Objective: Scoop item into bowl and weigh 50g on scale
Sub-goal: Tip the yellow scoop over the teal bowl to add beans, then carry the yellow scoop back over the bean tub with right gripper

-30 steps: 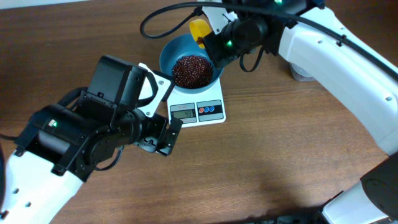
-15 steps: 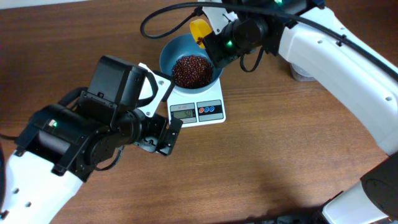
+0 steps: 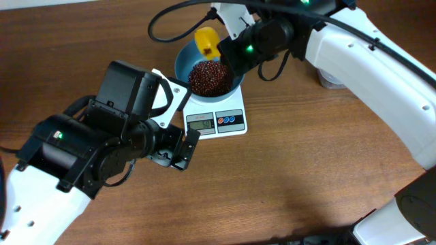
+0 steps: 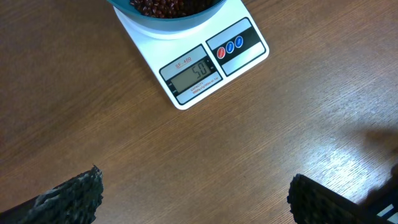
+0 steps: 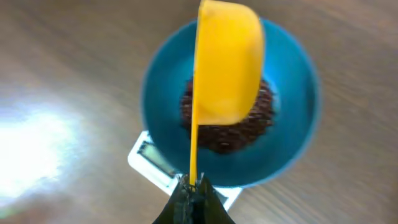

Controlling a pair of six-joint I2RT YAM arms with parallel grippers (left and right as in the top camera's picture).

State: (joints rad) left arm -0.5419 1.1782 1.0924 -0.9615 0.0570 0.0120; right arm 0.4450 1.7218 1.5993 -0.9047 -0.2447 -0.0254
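The teal-blue bowl (image 3: 187, 58) stands on the white scale (image 3: 235, 126) and holds a heap of dark red-brown beans (image 3: 208, 76). The scale's display (image 4: 191, 72) reads 50. My right gripper (image 3: 228, 46) is shut on the handle of a yellow scoop (image 3: 206, 39), held over the bowl's far rim. In the right wrist view the scoop (image 5: 227, 62) hangs tipped on its side above the beans (image 5: 258, 121) and bowl (image 5: 292, 81). My left gripper (image 3: 178, 151) is open and empty, high over the table in front of the scale (image 4: 186, 106); its fingertips (image 4: 74, 196) show at the frame's bottom corners.
A grey-white object (image 3: 330, 80) sits behind my right arm at the far right. My left arm (image 3: 102, 146) fills the table's left side. Bare brown wood lies in front of the scale.
My right gripper has moved the yellow scoop slightly to the left over the bowl. The scale display went from about 49 to 50. The left arm has not moved.
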